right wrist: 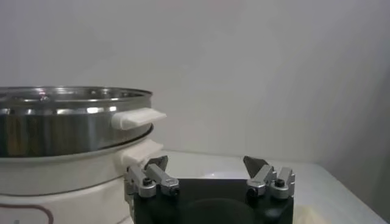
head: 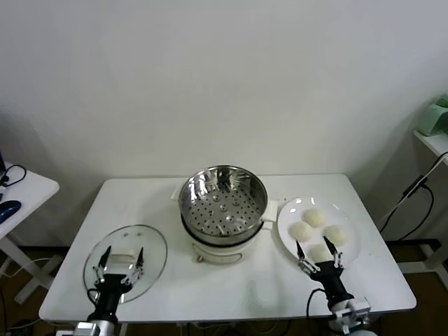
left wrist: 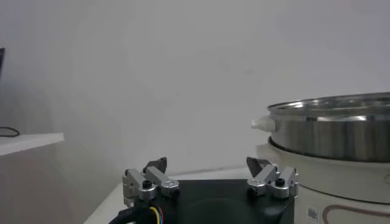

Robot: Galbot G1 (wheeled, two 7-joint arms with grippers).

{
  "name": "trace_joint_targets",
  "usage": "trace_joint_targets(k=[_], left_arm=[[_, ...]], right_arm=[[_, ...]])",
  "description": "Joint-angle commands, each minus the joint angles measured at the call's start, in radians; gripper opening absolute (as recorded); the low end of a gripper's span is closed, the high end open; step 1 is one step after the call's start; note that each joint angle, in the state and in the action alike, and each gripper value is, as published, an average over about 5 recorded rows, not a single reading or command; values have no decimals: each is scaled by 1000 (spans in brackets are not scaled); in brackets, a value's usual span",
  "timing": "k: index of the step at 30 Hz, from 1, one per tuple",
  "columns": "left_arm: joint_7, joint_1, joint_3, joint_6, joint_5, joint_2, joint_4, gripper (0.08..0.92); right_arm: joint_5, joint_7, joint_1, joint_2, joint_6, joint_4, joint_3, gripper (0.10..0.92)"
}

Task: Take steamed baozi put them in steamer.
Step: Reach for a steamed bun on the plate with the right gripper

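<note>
Four cream-white baozi lie on a white plate [head: 350,248] at the table's right: one far [head: 314,218], one left [head: 300,231], one right [head: 334,234], one near [head: 318,252]. The steel steamer [head: 222,199] stands empty on its white cooker base at the table's middle; it also shows in the left wrist view [left wrist: 332,131] and the right wrist view [right wrist: 67,125]. My right gripper [head: 319,253] is open at the plate's near edge, its fingers well higher than the near baozi. My left gripper [head: 121,259] is open over the glass lid, holding nothing.
A round glass lid [head: 150,248] with a white knob lies flat at the table's front left. A white side table [head: 28,185] with a dark object stands far left. A shelf with a green object [head: 435,120] and hanging cables are at the right.
</note>
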Motion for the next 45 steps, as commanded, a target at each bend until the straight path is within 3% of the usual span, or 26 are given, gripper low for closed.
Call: trace_joint_targets(k=[1, 5, 10, 15, 20, 23, 32, 37, 45], left_arm=[[-5, -1, 0, -6, 10, 2, 4, 823], [-31, -15, 0, -8, 21, 2, 8, 823], [-63, -26, 10, 9, 32, 3, 3, 823], [-73, -17, 45, 11, 46, 16, -6, 823], [-114, -18, 79, 34, 54, 12, -10, 823], [-125, -17, 88, 46, 53, 11, -13, 823], [-123, -23, 89, 58, 53, 23, -9, 823], [-122, -34, 87, 65, 54, 25, -1, 823], [-130, -40, 82, 81, 46, 49, 8, 823]], right_arm=[[-5, -13, 25, -21, -20, 1, 3, 823], [1, -63, 127, -143, -127, 3, 24, 823], [65, -193, 303, -419, -268, -68, -9, 823], [54, -442, 533, -674, -269, -232, -163, 823], [-49, -769, 899, -793, -188, -447, -460, 823], [-145, -936, 1161, -799, -120, -581, -704, 823], [-295, -1069, 1771, -638, -31, -850, -1403, 823], [-308, -1082, 1865, -505, 0, -958, -1574, 823], [-392, -1094, 1788, -298, 37, -1144, -1553, 823]])
